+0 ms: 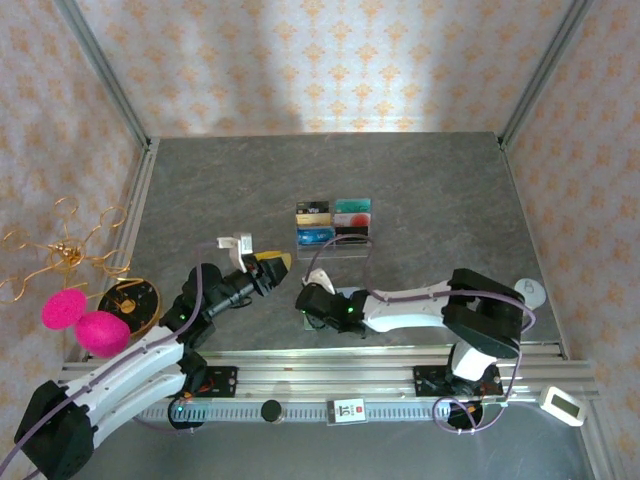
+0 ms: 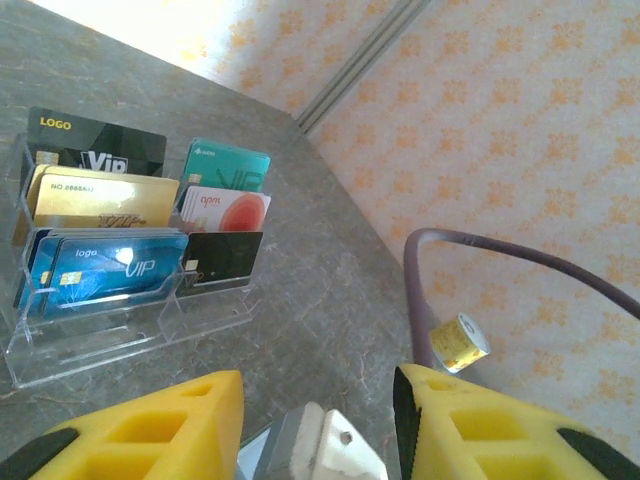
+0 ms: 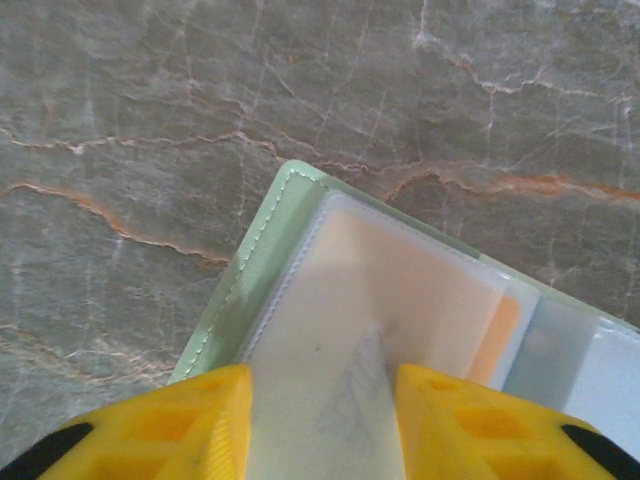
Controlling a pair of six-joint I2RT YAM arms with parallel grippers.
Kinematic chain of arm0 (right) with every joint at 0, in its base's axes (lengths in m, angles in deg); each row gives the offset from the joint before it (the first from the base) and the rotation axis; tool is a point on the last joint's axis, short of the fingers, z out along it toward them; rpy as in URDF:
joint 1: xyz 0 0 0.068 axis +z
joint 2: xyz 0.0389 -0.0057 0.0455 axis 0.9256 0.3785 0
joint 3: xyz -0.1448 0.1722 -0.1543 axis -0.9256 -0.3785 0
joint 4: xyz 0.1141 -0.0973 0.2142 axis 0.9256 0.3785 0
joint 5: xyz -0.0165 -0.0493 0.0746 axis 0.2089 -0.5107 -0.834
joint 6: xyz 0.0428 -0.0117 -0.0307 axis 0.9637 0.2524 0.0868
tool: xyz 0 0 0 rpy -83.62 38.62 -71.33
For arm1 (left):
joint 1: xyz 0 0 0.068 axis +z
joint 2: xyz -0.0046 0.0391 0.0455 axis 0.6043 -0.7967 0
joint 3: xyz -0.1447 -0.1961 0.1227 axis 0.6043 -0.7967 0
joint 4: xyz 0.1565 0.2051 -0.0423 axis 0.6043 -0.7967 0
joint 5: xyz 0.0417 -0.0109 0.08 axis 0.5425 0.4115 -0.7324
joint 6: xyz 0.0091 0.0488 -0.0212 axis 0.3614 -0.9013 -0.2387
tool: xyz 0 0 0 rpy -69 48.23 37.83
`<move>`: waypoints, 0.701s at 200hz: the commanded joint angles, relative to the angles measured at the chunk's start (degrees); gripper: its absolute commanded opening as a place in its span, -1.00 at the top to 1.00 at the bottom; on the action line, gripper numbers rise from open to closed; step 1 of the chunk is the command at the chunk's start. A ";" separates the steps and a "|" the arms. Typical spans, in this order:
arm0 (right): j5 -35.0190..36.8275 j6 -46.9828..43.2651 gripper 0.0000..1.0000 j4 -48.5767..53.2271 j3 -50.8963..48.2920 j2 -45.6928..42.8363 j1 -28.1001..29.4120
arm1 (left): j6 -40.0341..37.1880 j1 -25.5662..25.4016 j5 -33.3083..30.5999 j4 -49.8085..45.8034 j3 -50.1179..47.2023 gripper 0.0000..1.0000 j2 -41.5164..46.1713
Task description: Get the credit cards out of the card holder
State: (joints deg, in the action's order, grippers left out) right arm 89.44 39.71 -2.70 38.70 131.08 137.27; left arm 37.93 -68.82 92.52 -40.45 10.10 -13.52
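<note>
Sage-green card holder (image 3: pixel 245 300) lies unfolded on the grey marbled table (image 1: pixel 440 200), near centre, on the near side of the clear card stand (image 2: pixel 90 345). An orange card (image 3: pixel 505 335) shows through its pockets. The right gripper (image 3: pixel 322 425) sits over it, jaws apart. The left gripper (image 2: pixel 318 420) hovers just left, jaws apart.

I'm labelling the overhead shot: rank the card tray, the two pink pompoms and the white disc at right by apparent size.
1. card tray
2. pink pompoms, too alike to split
3. white disc
</note>
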 commanded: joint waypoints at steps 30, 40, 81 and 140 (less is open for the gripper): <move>4.91 3.90 0.86 1.42 -1.06 0.66 0.49 | 0.96 -0.27 -1.34 -7.57 -0.13 0.23 1.75; 4.52 4.64 1.00 -1.55 -2.88 -1.31 0.47 | 0.91 -0.42 -1.41 -8.63 -0.43 0.26 1.44; 1.23 7.78 1.00 -16.32 -10.69 -9.55 0.34 | 1.18 -4.06 -1.29 -7.65 -2.77 0.71 -4.28; -2.35 11.45 1.00 -24.12 -14.42 -10.62 0.36 | 1.09 -11.93 -3.47 -2.61 -1.92 1.00 -19.78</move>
State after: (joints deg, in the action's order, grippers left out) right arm 87.87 48.30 -21.26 26.13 121.74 137.58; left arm 39.31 -78.76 91.25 -45.71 6.98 -28.69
